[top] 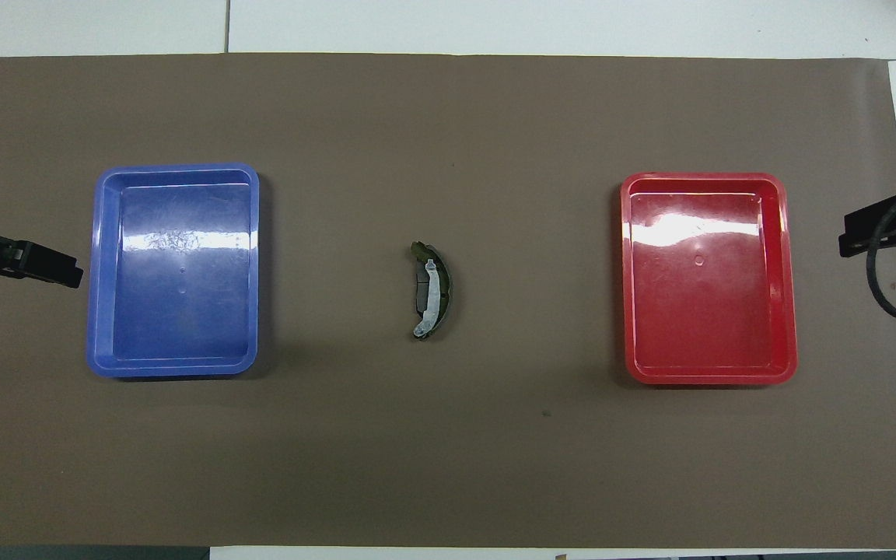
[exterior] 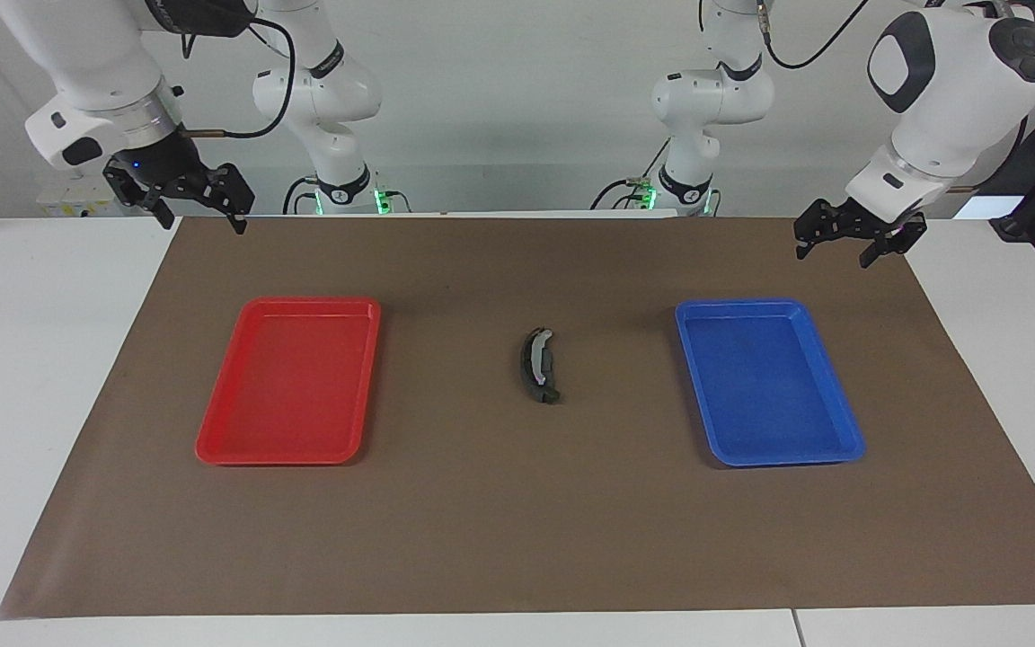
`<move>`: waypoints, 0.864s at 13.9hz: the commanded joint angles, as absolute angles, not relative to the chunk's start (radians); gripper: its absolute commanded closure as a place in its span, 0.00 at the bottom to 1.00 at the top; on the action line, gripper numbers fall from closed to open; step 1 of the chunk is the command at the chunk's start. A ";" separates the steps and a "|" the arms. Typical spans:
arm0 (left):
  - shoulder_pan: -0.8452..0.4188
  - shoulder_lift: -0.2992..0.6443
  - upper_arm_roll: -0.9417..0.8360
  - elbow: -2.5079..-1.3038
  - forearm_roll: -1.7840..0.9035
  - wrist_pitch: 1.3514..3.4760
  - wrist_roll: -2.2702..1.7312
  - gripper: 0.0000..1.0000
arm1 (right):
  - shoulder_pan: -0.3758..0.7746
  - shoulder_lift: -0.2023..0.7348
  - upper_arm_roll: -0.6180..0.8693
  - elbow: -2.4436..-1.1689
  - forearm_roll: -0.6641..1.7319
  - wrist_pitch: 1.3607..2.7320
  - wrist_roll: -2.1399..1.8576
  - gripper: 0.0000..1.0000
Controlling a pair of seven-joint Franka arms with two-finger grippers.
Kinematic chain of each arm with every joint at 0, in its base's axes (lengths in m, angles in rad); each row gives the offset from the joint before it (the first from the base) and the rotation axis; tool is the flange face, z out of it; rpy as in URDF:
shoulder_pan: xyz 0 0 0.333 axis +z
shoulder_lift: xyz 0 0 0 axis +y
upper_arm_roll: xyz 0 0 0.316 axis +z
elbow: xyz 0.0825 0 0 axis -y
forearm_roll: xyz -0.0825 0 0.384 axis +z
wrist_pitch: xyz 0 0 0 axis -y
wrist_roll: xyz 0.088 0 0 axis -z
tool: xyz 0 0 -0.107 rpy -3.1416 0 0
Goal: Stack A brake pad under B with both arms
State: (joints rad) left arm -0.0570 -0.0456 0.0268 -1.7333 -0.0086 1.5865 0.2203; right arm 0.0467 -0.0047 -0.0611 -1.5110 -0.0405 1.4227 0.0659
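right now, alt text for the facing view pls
Two stacked brake parts, curved B on A brake pad, lie on a brown mat between an empty red tray and blue tray. Left gripper and right gripper hang open, empty, over the mat's corners nearest the robots.
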 commanded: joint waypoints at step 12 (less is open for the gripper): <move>-0.048 -0.066 0.018 -1.750 0.008 1.589 0.224 0.00 | 0.037 0.000 -0.052 -1.499 -0.038 1.431 0.040 0.00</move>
State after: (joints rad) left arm -0.0570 -0.0456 0.0268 -1.7333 -0.0086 1.5865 0.2203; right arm 0.0474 -0.0035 -0.0572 -1.5080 -0.0405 1.4237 0.0655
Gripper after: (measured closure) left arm 0.000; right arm 0.000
